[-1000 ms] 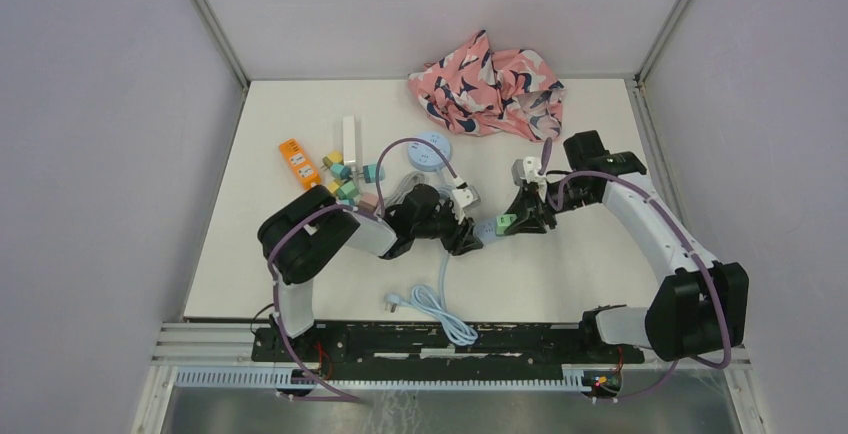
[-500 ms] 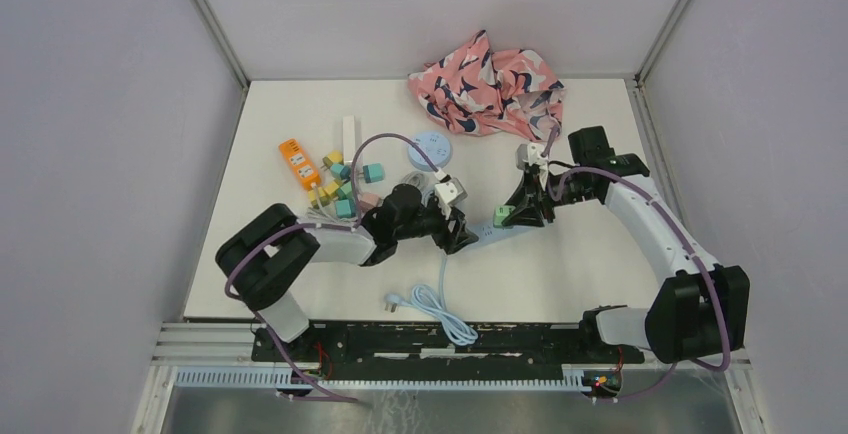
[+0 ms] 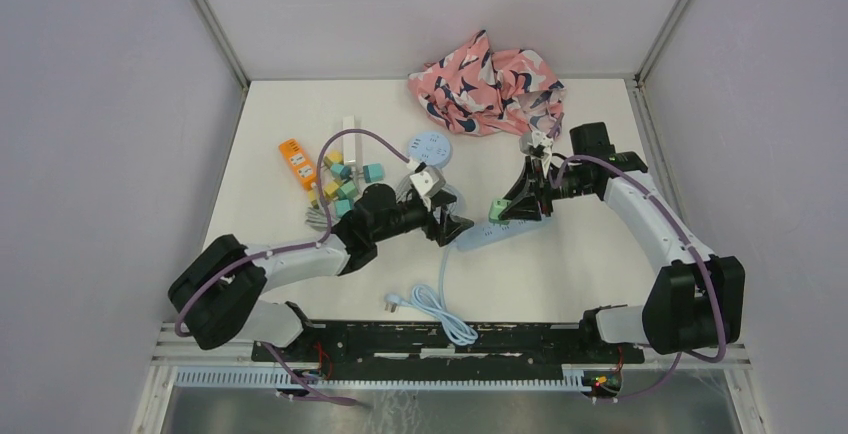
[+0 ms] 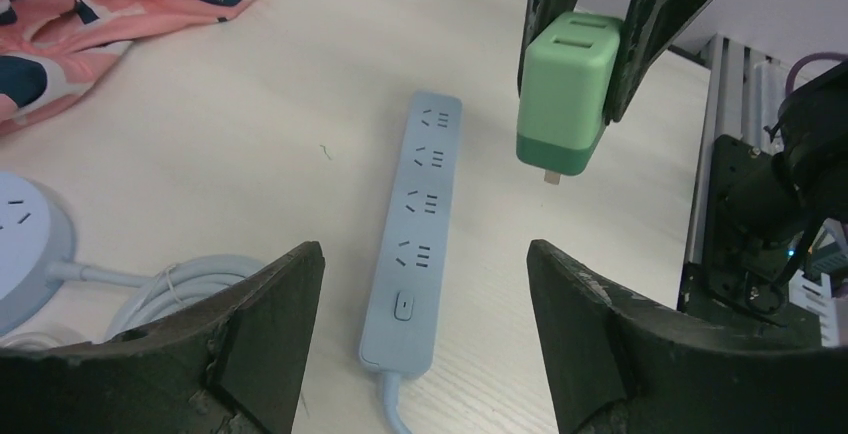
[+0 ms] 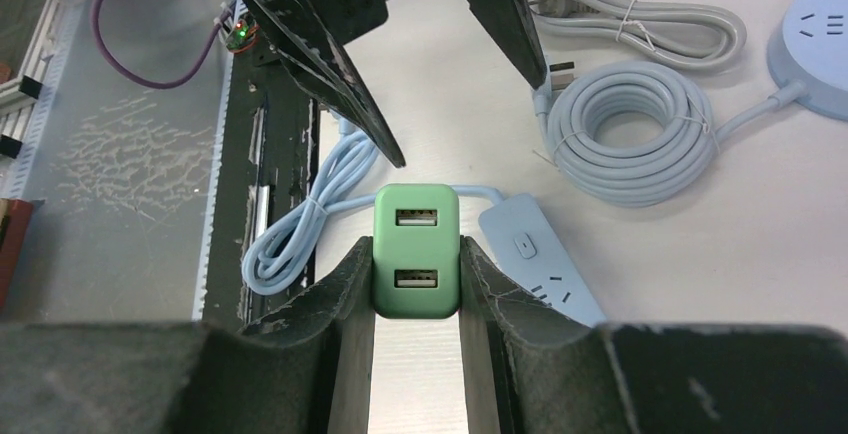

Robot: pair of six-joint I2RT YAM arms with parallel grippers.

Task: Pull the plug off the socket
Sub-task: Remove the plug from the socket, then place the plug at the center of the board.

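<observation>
R gripper (image 5: 416,254) is clamped on the green plug (image 5: 416,249), 1 finger on each side, w/ the plug's 2 USB ports facing the R wrist cam. That view hides the underside. The L wrist cam shows it instead: a metal prong (image 4: 550,176) hangs under the plug in open air, clear of the blue power strip (image 4: 417,224). The strip lies flat on the table (image 4: 250,104), below and to 1 side of the plug, w/ 4 outlet groups bare and the switch at its near end. From the top cam the plug sits by the middle of the strip's back edge and the gap can't be read, so only the wrist views show it's out. L gripper (image 4: 425,254) is spread wide w/ nothing held, and the strip's switch end shows between its fingers. It's above the table, how far is hard to say. R wrist cam also picks up a coiled pale cable (image 5: 630,129) and a round blue socket (image 5: 810,39) beyond the strip. Top cam adds a pink patterned cloth (image 3: 487,84) at the back and coloured blocks (image 3: 345,179) off to the left.
</observation>
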